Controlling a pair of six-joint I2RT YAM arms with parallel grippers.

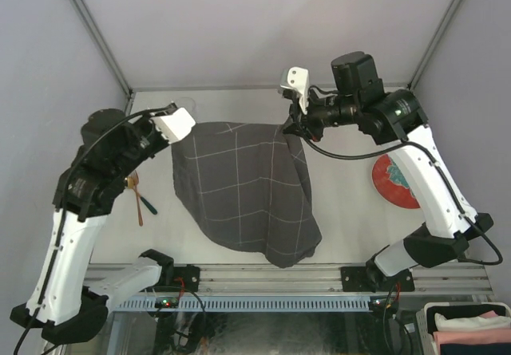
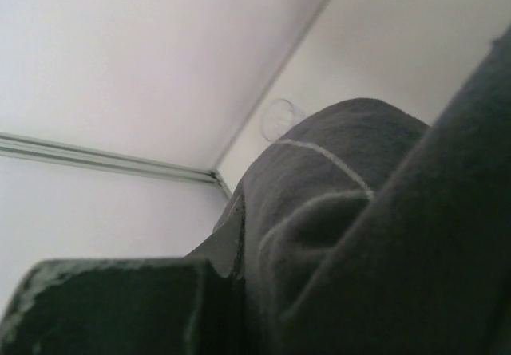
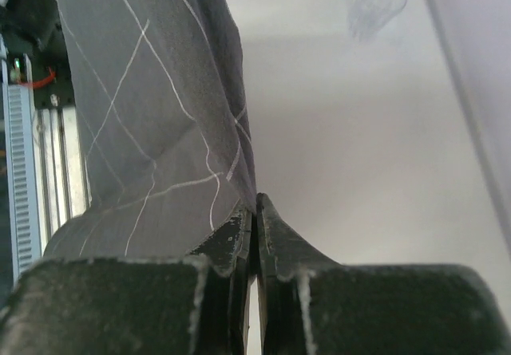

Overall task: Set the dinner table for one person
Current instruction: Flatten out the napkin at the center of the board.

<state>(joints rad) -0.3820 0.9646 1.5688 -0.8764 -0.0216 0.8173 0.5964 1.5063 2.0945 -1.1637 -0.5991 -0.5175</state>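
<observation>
A dark grey checked cloth [image 1: 243, 191] is held up by its two far corners and drapes down onto the off-white dinner table [image 1: 351, 219]. My left gripper [image 1: 172, 137] is shut on the cloth's left corner; in the left wrist view the cloth [image 2: 375, 235] bunches against the gripper [image 2: 238, 211] and fills the right side. My right gripper [image 1: 289, 128] is shut on the right corner; in the right wrist view the jaws of the gripper [image 3: 255, 205] meet on the cloth's edge [image 3: 152, 124], which hangs away to the left.
A red plate [image 1: 394, 181] lies on the table at the right, partly under the right arm. A wooden spoon [image 1: 135, 195] and a green-handled utensil [image 1: 148, 207] lie at the left. A clear glass [image 2: 279, 119] stands at the back left. A bin of folded cloths [image 1: 471, 327] sits off the table's near right.
</observation>
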